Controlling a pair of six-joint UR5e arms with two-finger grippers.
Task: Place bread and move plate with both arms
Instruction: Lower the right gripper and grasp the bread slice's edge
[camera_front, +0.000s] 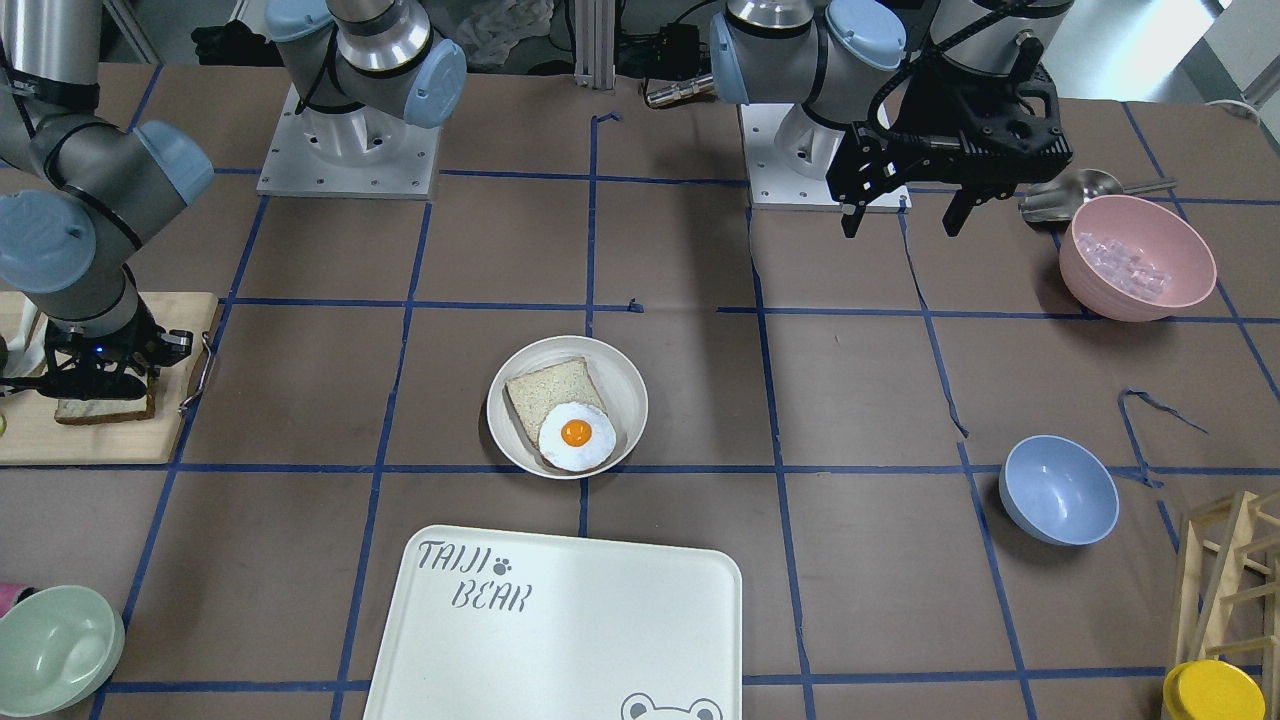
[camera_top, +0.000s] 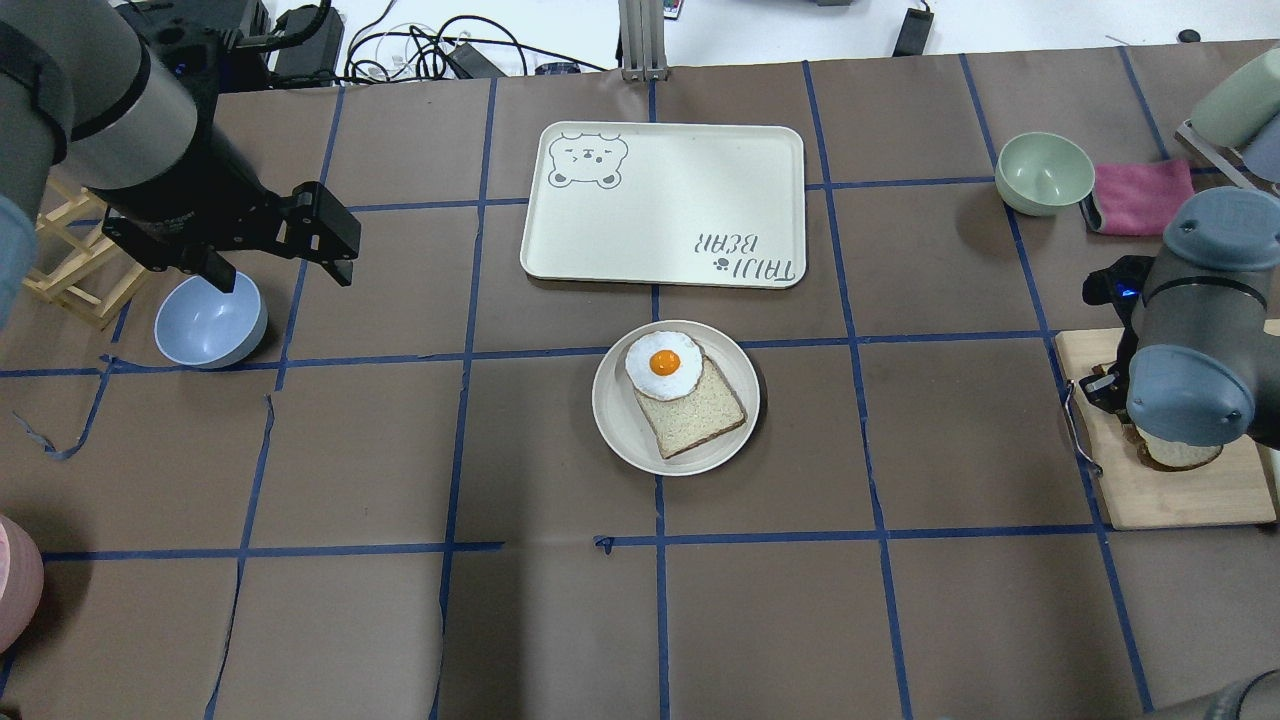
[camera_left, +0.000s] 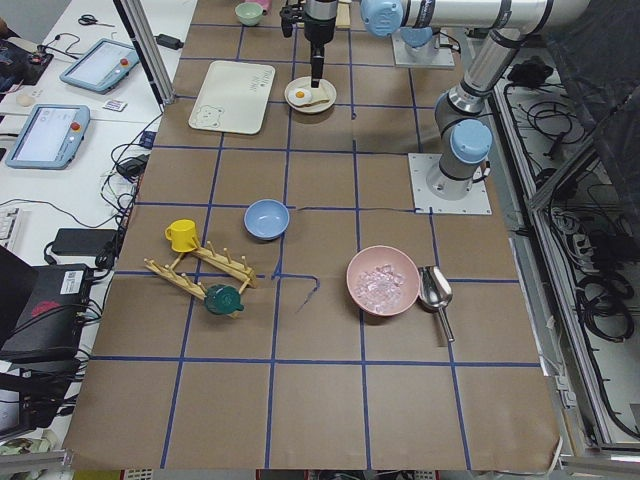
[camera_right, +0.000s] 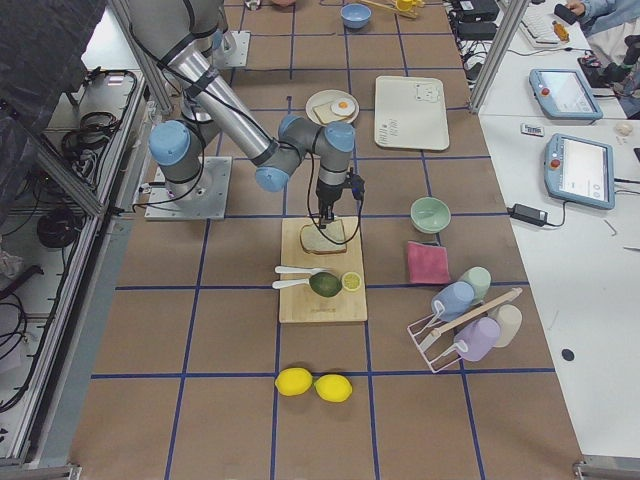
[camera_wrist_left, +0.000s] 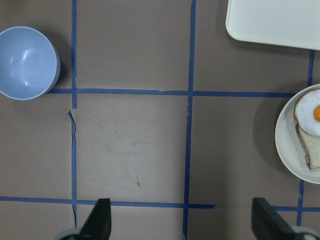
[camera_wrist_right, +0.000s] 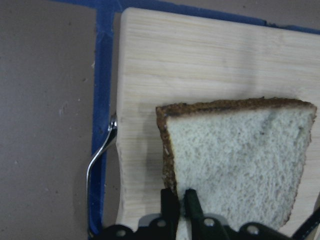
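Your right gripper (camera_wrist_right: 179, 200) is down on the wooden cutting board (camera_wrist_right: 200, 55) at the robot's right end of the bench (camera_top: 900, 620). Its two fingers are drawn close together on the crust at one edge of the bread (camera_wrist_right: 235, 155), so it looks pinched onto the slice. The bread lies flat on the board and, as far as the views show, is not yet lifted.

Expect the slice to be very light, soft and floppy. Held by one edge, it will likely droop and could tear near the pinch. The dark crust is the firmest part, so that is a sensible place to hold. Squeeze only enough to keep it from slipping, and carry it slowly.

Your left gripper (camera_top: 282, 270) hangs spread wide and empty above the bench, near the blue bowl (camera_wrist_left: 27, 62) and well apart from the plate (camera_top: 615, 420).

The plate sits mid-bench, just short of the tray (camera_top: 700, 160), and carries another slice (camera_top: 700, 410) with a fried egg (camera_top: 663, 365) overlapping one corner. Judge the plate as rigid, smooth and probably slick. The raised rim is the only real purchase, so take it there on opposite sides. Keep it level, or the egg may slide.
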